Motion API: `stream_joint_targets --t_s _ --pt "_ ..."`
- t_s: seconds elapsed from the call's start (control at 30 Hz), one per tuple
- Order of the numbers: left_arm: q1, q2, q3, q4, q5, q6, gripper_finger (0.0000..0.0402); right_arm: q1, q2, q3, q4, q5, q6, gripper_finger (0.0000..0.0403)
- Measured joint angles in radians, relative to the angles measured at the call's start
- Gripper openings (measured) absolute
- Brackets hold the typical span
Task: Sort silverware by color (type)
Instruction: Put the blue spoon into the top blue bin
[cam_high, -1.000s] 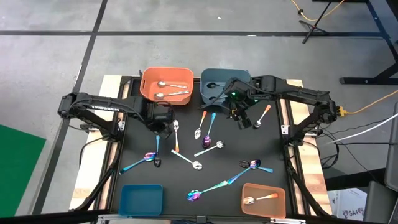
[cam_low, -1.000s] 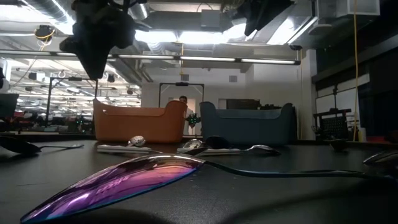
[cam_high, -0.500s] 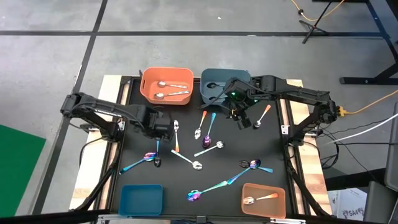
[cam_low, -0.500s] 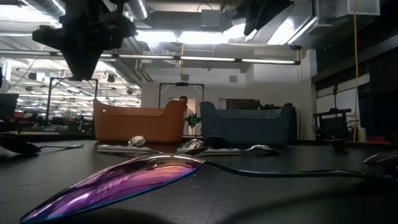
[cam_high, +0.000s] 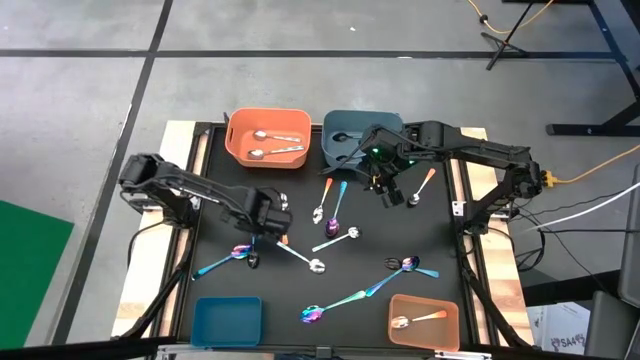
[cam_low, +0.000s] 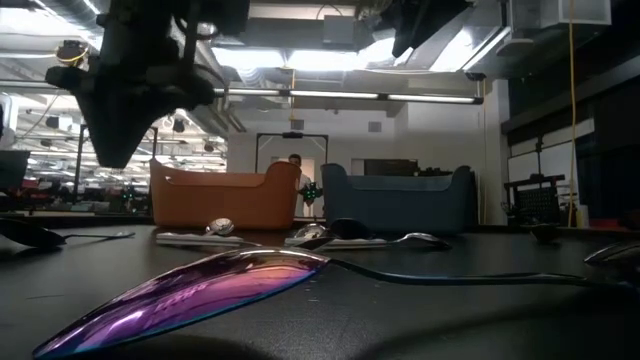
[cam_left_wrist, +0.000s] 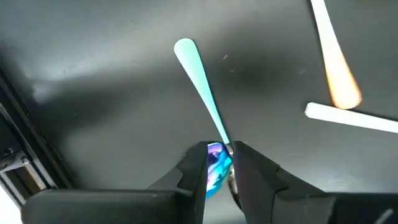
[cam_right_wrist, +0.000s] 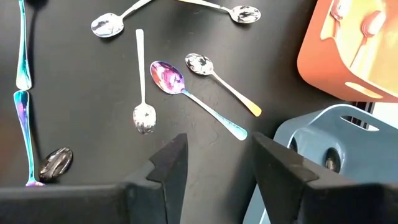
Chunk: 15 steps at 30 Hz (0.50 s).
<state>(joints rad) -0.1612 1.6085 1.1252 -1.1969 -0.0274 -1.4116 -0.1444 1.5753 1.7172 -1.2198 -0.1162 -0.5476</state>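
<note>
My left gripper (cam_high: 266, 216) hangs above the mat's left half, pointing down, part open and empty above an iridescent spoon with a teal handle (cam_left_wrist: 198, 78). Below it lie an orange-handled spoon (cam_left_wrist: 336, 68) and a silver one (cam_left_wrist: 354, 117). Several more spoons lie flat on the black mat (cam_high: 420, 235), among them a teal-handled one (cam_high: 235, 255) and a black one (cam_high: 252, 261). My right gripper (cam_high: 388, 190) hovers open near the far blue-grey bin, with nothing between its fingers (cam_right_wrist: 166, 163). My left gripper has nothing between its two fingers, which are above the spoon's bowl (cam_left_wrist: 216, 160), right where the handle starts. The fingers come from above, pointing down, and hang above the spoon. The teal handle sticks out sideways from below the fingers, and the spoon lies on the mat.
An orange bin (cam_high: 240, 140) with two silver spoons and a blue-grey bin (cam_high: 392, 122) with a black spoon stand at the far edge. A blue bin (cam_high: 227, 320) sits near left. An orange bin (cam_high: 445, 312) with an orange-handled spoon sits near right.
My left gripper has sunk and gone from beside the far orange bin toward the table's near edge, rolling its wrist, with nothing between its fingers. My right gripper has kept still.
</note>
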Motion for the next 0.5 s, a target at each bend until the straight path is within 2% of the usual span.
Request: stream_joint_targets --t_s 0.37,0.5 --pt "-0.037 0.076 -0.001 0.009 -0.003 0.007 0.007 0.0 0.0 0.0 -0.001 0.0 0.0 0.0166" --pt "-0.05 0.076 -0.037 0.066 -0.006 -0.015 0.007 0.0 0.0 0.0 -0.001 0.0 0.0 0.0166"
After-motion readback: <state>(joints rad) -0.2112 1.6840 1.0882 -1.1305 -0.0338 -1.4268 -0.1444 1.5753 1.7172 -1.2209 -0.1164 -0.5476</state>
